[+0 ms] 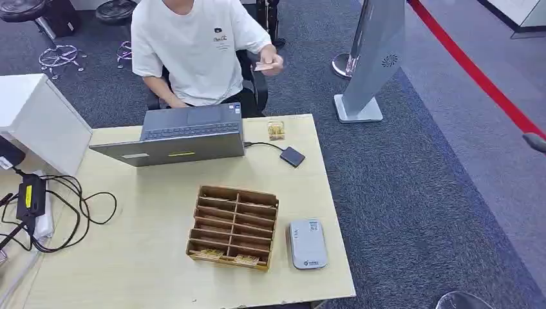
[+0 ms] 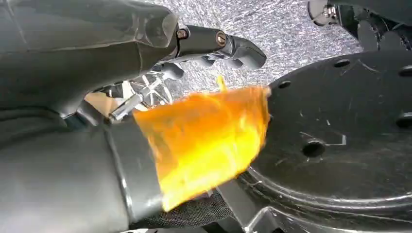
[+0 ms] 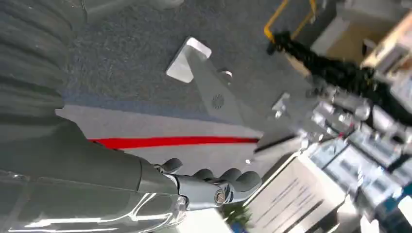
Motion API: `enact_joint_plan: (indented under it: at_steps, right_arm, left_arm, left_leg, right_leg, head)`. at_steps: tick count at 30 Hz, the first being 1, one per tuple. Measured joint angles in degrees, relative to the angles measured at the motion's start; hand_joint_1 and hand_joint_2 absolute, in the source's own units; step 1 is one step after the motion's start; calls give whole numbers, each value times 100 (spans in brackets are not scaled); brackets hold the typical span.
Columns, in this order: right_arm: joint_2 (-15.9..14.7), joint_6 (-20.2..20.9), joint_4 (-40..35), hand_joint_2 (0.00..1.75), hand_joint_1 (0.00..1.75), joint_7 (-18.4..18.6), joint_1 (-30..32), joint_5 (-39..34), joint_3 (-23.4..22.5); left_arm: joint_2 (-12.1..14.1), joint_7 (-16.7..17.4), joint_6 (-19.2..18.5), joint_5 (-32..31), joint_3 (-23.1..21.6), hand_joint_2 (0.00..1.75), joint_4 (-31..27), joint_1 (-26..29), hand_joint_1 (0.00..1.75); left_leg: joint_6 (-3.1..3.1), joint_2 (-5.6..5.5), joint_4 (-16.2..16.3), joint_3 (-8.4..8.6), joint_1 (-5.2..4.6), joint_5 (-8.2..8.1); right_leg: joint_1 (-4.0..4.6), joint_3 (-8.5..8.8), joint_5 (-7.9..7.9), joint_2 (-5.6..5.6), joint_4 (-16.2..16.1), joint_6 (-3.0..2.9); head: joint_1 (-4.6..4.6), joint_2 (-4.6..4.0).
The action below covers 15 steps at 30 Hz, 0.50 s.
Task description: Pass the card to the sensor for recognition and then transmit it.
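Note:
A person in a white T-shirt sits behind the table and holds a small tan card [image 1: 265,65] up in one hand. The grey card sensor [image 1: 307,243] lies flat near the table's front right edge. Beside it stands a wooden slotted card box [image 1: 233,226] with a few cards in its front slots. My right hand [image 1: 535,141] pokes in at the far right, well off the table; in the right wrist view my right hand [image 3: 214,187] holds nothing, fingers loosely bent. My left hand [image 2: 194,53] hangs low with fingers apart from the thumb, which carries a blurred orange cover [image 2: 206,141].
An open grey laptop [image 1: 183,135] faces the person. A small black device [image 1: 291,156] on a cable and a little clear box [image 1: 276,130] lie near it. Cables and a black adapter [image 1: 31,196] crowd the left edge. A grey floor stand [image 1: 372,64] and red floor line [image 1: 476,74] are on the right.

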Motion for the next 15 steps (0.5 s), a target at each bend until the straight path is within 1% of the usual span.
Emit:
enact_joint_plan:
  at_steps: [2, 3, 4, 5, 7, 9, 12, 15]
  right_arm:
    - [142, -66, -514, 175, 0, 280, -6, 192, 455]
    - [223, -125, -791, 175, 0, 481, -36, 260, 756]
    - [293, -195, -981, 175, 0, 641, -106, 308, 1023]
    - [385, -330, -1165, 175, 0, 818, -203, 402, 1356]
    - [563, -652, -1358, 175, 0, 1031, -473, 635, 2000]
    - [820, -955, -1398, 175, 0, 1130, -793, 896, 2641]
    - [1299, -1402, -1357, 175, 0, 1328, -1180, 1293, 3602]
    - [1727, -1821, -1275, 175, 0, 1475, -1418, 1526, 4269]
  left_arm:
    - [-42, 70, 98, 63, -13, 175, 0, -6, 0]
    - [-57, 109, 142, 92, -13, 175, 0, -14, 0]
    - [-81, 118, 168, 103, -20, 0, 0, -26, 0]
    - [-92, 136, 179, 107, -31, 175, 0, -39, 0]
    - [-118, 168, 216, 114, -70, 175, 0, -59, 0]
    - [-120, 179, 227, 114, -109, 175, 0, -77, 0]
    - [-118, 210, 271, 114, -199, 175, 0, -120, 0]
    - [-118, 227, 291, 114, -258, 175, 0, -136, 0]
  left_leg:
    - [-1, 3, -1, 4, 1, 1]
    - [-2, 9, -1, 8, 2, 2]
    - [-2, 10, -1, 9, 3, 2]
    - [-3, 7, -1, 8, 3, 3]
    - [-9, 4, 0, 10, 8, 8]
    - [-10, 12, 0, 21, 15, 9]
    - [-16, 9, 0, 25, 23, 12]
    - [-18, -2, 0, 24, 30, 14]
  right_leg:
    - [0, 1, 0, 5, 2, 0]
    - [1, 1, 0, 11, 3, 0]
    - [2, 2, 0, 12, 4, 0]
    - [1, 4, 0, 10, 4, 0]
    - [5, 5, 1, 9, 6, -1]
    - [11, 8, 3, 19, 6, -4]
    - [17, 8, 4, 19, 7, -4]
    - [24, 9, 3, 11, 8, -5]
  head:
    - [0, 0]
    - [0, 0]
    - [0, 0]
    - [0, 0]
    - [4, 0]
    - [2, 0]
    - [2, 0]
    - [0, 0]
